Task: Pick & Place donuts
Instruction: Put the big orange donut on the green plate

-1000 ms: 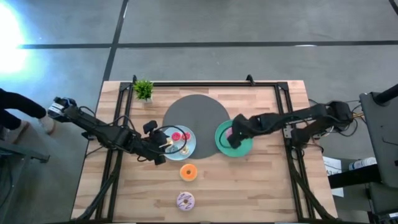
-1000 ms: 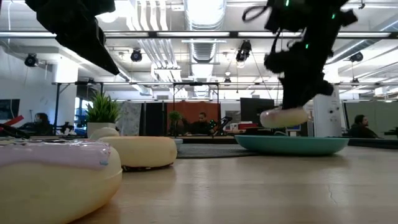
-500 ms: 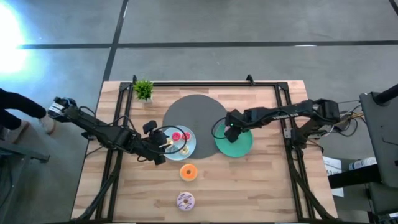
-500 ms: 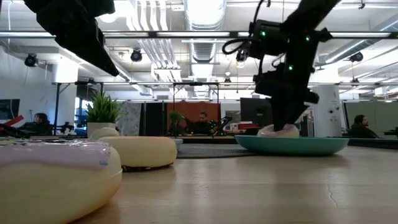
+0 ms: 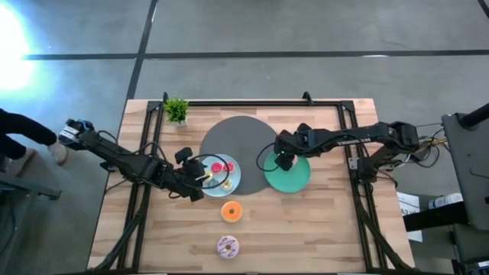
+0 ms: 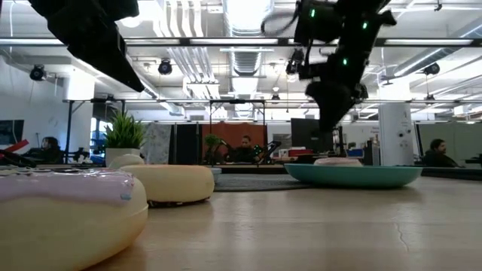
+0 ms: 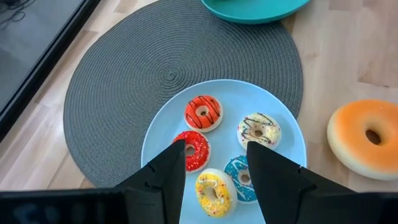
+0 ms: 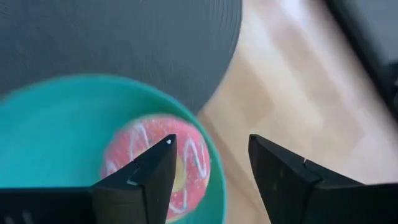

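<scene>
Right gripper (image 6: 331, 113) hangs above pink donut (image 6: 337, 161) on green plate (image 6: 354, 175); two donuts (image 6: 172, 183) near left.

Overhead looking down, low tabletop level, wrist views close, sharing green plate (image 5: 288, 175)

We see our right gripper (image 5: 284, 159) at the frame's centre, raised, fingers spread apart. Our left gripper (image 5: 200, 177) sits left of centre, its fingers (image 7: 166, 168) parted too.
</scene>
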`<action>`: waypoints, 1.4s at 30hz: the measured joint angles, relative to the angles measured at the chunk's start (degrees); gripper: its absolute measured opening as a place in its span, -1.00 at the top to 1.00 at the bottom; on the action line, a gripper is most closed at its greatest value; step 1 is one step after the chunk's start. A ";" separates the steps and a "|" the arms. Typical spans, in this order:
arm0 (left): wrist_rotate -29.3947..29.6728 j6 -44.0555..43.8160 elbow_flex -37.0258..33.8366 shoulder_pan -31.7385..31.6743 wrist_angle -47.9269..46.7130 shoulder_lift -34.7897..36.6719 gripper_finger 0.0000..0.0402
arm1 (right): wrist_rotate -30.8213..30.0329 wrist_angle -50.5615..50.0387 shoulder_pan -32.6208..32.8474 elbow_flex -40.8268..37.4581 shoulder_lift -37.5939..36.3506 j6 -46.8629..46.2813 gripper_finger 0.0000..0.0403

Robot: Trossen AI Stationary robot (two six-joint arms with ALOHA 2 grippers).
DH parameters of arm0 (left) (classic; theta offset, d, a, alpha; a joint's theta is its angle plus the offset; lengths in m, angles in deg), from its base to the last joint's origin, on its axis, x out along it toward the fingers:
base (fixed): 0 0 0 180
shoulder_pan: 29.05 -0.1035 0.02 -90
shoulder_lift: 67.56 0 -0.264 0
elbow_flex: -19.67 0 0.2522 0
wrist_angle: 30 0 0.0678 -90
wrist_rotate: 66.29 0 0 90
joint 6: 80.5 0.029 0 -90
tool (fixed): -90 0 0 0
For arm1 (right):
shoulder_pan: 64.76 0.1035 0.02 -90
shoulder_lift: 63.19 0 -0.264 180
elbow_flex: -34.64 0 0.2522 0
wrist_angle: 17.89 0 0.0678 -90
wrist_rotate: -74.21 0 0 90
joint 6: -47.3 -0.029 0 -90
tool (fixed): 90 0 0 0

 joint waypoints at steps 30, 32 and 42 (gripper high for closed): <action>-0.22 -4.03 0.00 0.04 -0.04 0.00 0.28 | 3.39 18.63 16.49 7.14 -3.16 -3.51 0.14; -0.22 -4.03 0.00 0.03 -0.04 0.00 0.28 | 3.10 18.65 17.60 7.14 -3.14 -5.71 0.14; -0.24 -4.01 0.00 0.00 -0.03 0.00 0.28 | 2.89 18.79 20.42 7.09 -3.14 -13.14 0.14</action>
